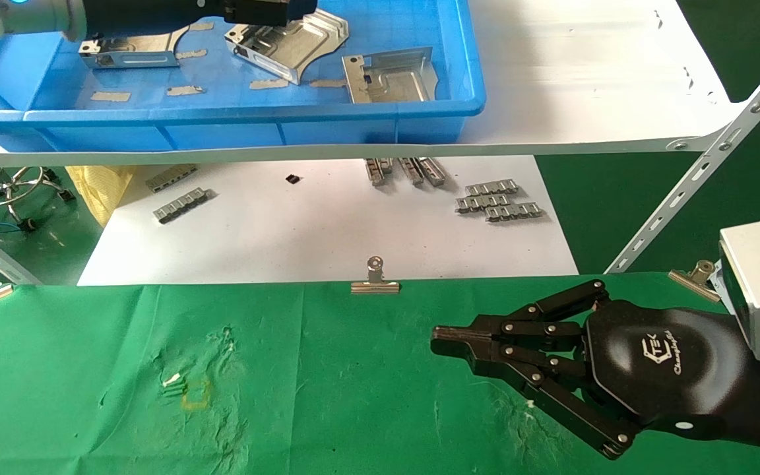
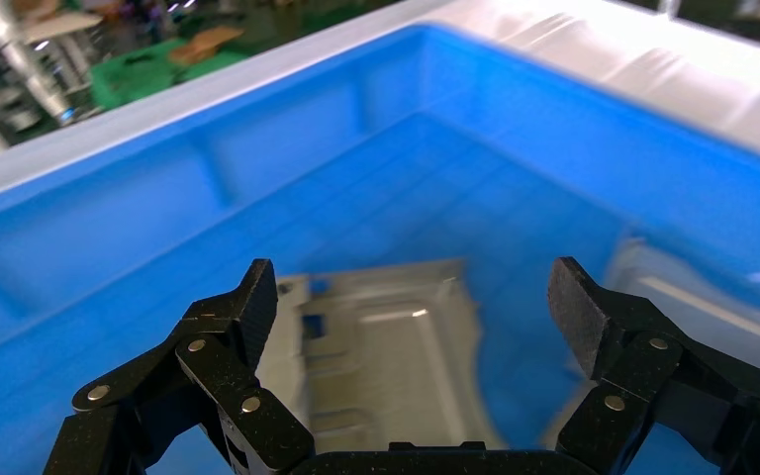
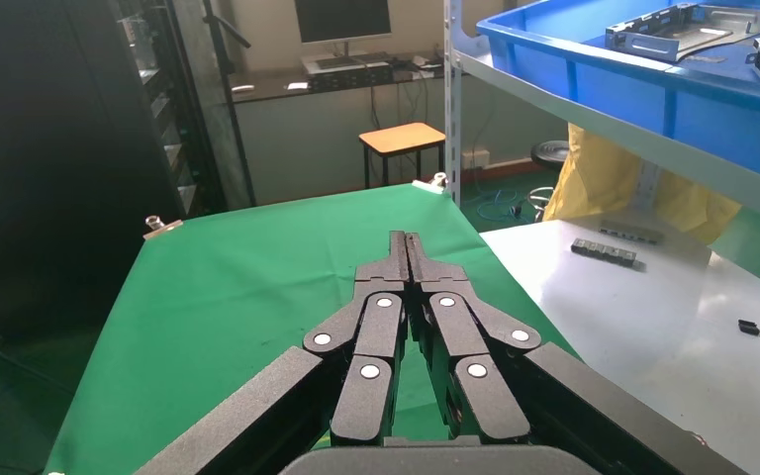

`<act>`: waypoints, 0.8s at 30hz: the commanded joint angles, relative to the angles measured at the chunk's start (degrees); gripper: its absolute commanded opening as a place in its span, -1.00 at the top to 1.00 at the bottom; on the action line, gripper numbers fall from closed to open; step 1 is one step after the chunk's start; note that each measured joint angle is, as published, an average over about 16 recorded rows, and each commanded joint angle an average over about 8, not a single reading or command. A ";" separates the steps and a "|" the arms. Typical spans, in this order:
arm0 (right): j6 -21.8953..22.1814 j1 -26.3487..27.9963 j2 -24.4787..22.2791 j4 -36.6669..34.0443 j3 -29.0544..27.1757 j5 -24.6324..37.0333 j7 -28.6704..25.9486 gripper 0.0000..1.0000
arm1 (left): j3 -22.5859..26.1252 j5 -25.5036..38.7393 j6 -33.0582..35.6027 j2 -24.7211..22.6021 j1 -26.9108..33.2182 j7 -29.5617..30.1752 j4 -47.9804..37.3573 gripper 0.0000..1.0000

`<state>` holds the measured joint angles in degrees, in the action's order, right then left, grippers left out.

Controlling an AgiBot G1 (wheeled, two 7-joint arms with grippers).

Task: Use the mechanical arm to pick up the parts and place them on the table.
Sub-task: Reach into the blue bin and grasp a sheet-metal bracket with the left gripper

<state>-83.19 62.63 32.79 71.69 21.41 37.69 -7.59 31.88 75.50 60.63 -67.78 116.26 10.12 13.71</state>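
Green cloth covers the counter (image 1: 353, 396), stretched and pinned at its far edge by binder clips (image 1: 375, 284), so it sits bare as the landing place for the work; no bracket lies on it yet. Above and behind it, a blue bin (image 1: 254, 122) rests on the white shelf board (image 1: 584, 86) and keeps the three silver parts (image 1: 291, 46) corralled. The left end effector (image 2: 416, 317) hangs inside that bin with its fingers spread wide over one bracket (image 2: 396, 346), gripping nothing, which I read as lining up for a grasp. The right end effector (image 1: 443, 343) is parked high over the cloth, pinched together and empty, out of the way. Small grey ribbed strips (image 1: 499, 201) lie on the white sheet (image 1: 327, 237) below the shelf, apart from the job.
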 commanded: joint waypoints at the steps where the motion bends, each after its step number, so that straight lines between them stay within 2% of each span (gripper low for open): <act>1: 0.00 0.00 0.00 0.00 0.00 0.00 0.00 1.00 | 0.67 1.33 -2.30 -1.76 1.75 -0.41 -3.99 -0.78; 7: 0.00 0.00 0.00 0.00 0.00 0.00 0.00 1.00 | 2.41 3.95 -3.30 -3.44 4.10 -0.42 -9.39 0.72; 8: 0.00 0.00 0.00 0.00 0.00 0.00 0.00 1.00 | 2.71 4.38 -3.20 -3.60 4.39 -0.33 -9.98 0.91; 9: 0.00 0.00 0.00 0.00 0.00 0.00 0.00 1.00 | 3.00 4.78 -3.07 -3.75 4.64 -0.24 -10.51 1.00; 24: 0.00 0.00 0.00 0.00 0.01 0.00 0.00 1.00 | 4.05 6.32 -4.24 -4.38 5.50 -1.85 -12.70 1.00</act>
<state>-83.19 62.63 32.78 71.69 21.41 37.69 -7.59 35.90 81.77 56.46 -72.16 121.75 8.41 0.98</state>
